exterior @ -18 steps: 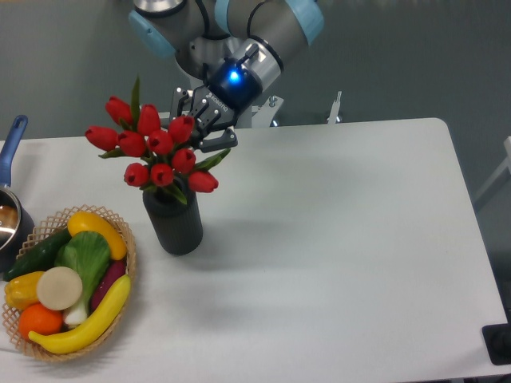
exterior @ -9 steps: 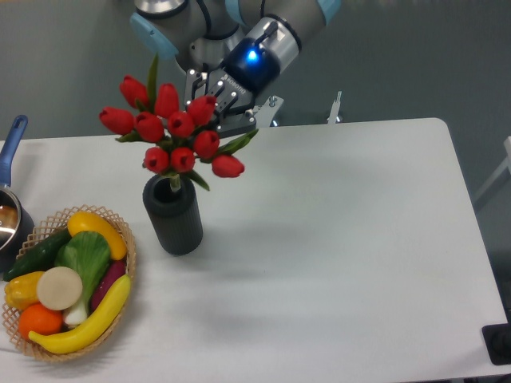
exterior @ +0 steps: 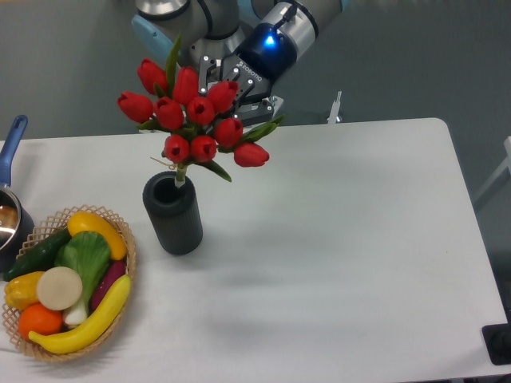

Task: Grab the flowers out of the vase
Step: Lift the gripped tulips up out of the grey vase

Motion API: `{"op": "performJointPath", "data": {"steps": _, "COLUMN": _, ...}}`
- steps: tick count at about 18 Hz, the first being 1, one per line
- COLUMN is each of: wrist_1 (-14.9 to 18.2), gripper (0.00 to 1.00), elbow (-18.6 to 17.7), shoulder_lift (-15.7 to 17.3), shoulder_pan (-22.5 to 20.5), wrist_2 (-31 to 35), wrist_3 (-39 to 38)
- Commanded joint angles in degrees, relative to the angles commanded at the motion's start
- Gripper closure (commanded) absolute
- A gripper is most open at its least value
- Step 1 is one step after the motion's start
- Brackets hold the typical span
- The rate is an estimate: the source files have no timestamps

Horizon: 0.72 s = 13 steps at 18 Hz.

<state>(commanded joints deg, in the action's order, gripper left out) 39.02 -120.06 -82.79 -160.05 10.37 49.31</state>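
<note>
Now your hand (exterior: pixel 233 94) is clamped on the flowers (exterior: pixel 194 126) near the desk's (exterior: pixel 343 239) far edge, their stems running down-left with the tips just at the vase's (exterior: pixel 172 214) mouth, so lift along that line.

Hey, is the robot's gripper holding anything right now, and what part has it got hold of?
Yes. The gripper holds the flowers, clamped at the upper right side of the bunch, among the buds. The stems hang over the vase.

White table (exterior: pixel 343 239) — grey wall (exterior: pixel 415 56).
</note>
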Motion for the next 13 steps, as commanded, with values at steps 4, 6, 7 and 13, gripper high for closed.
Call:
{"op": "performJointPath", "data": {"steps": 4, "wrist_1": 0.00, "gripper": 0.89, "elbow": 1.49, "shoulder_lift": -0.61, "shoulder_pan": -0.26, "wrist_2": 0.00, "wrist_3": 0.00}}
{"op": "performJointPath", "data": {"steps": 6, "wrist_1": 0.00, "gripper": 0.89, "elbow": 2.55, "shoulder_lift": -1.67, "shoulder_pan": -0.61, "wrist_2": 0.09, "wrist_3": 0.26}}
{"op": "performJointPath", "data": {"steps": 7, "wrist_1": 0.00, "gripper": 0.89, "elbow": 3.16, "shoulder_lift": -2.28, "shoulder_pan": -0.70, "wrist_2": 0.17, "wrist_3": 0.44}}
{"op": "performJointPath", "data": {"steps": 13, "wrist_1": -0.09, "gripper": 0.89, "elbow": 6.67, "shoulder_lift": -7.02, "shoulder_pan": -1.84, "wrist_2": 0.79, "wrist_3": 1.49}}
